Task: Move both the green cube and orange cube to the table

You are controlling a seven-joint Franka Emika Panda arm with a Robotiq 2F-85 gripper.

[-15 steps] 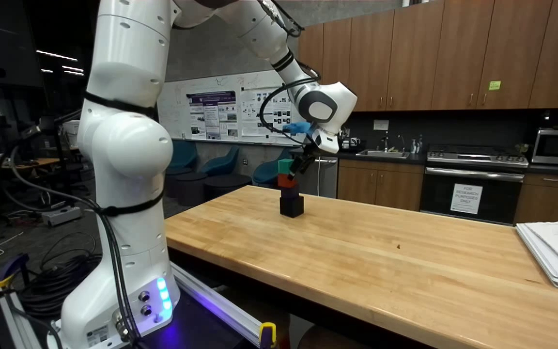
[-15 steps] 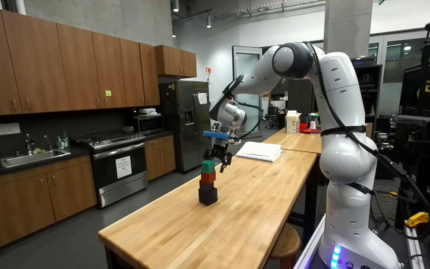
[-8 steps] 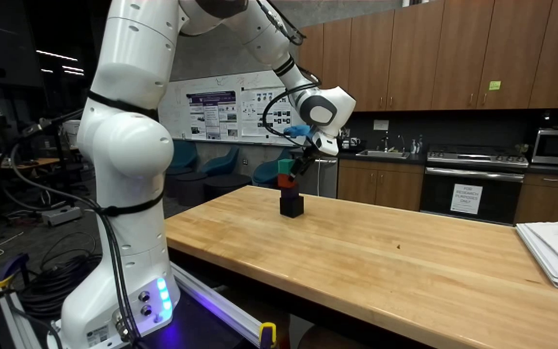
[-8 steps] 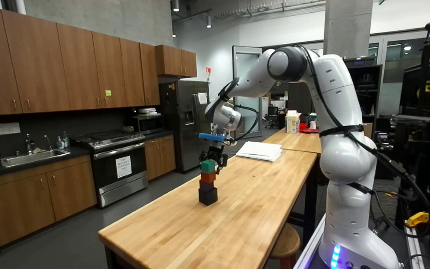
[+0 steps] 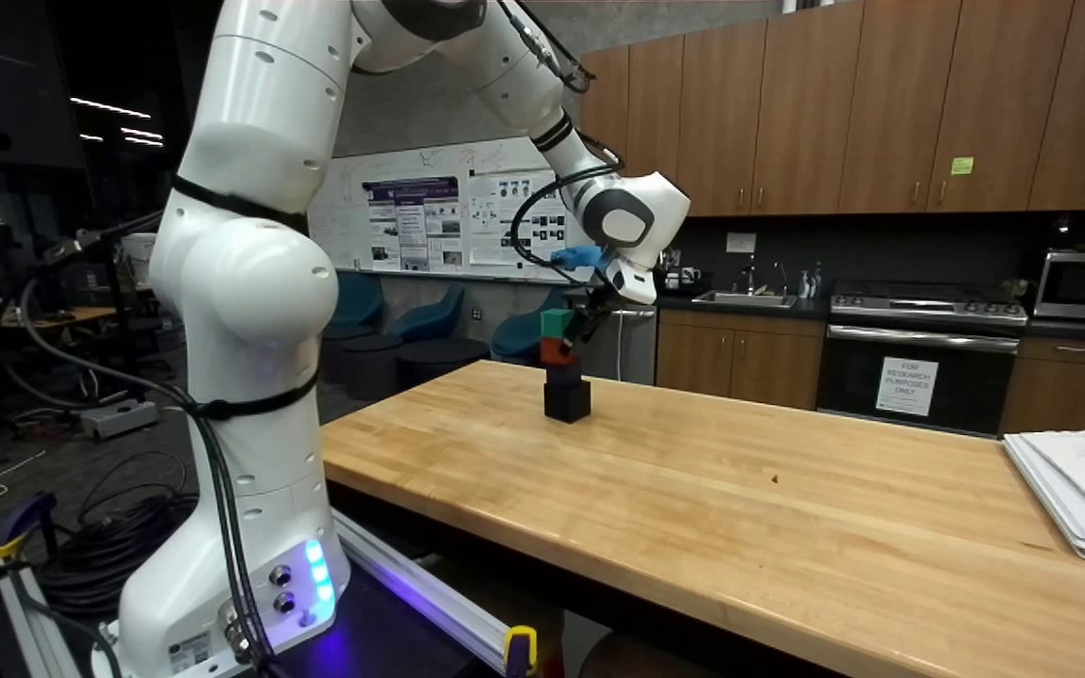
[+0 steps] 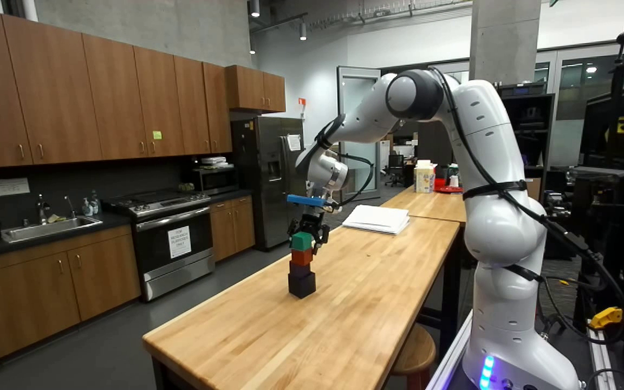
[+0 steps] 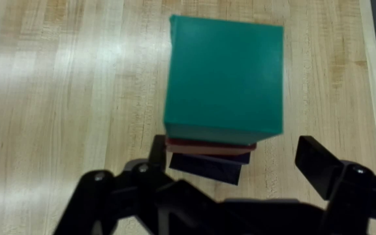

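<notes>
The green cube [image 6: 301, 241] sits on top of a small stack in both exterior views [image 5: 556, 323]. The orange cube [image 6: 301, 257] is directly under it and also shows in an exterior view [image 5: 557, 352]. In the wrist view the green cube [image 7: 224, 75] is large, with a thin strip of the orange cube [image 7: 207, 149] below it. My gripper [image 7: 235, 158] is open and empty, its fingers on either side of the stack's near side. The left finger is close to the orange cube; the right finger is well apart. The stack stands on the wooden table [image 6: 344, 309].
A dark purple cube [image 6: 299, 269] and a black cube [image 6: 301, 285] form the bottom of the stack, slightly turned against each other. White papers [image 6: 377, 219] lie farther along the table. The table's edge [image 7: 375, 98] shows at the right in the wrist view.
My gripper has moved closer to the stack and slightly down, so its fingers are now behind and around the upper cubes. The cubes have not moved.
</notes>
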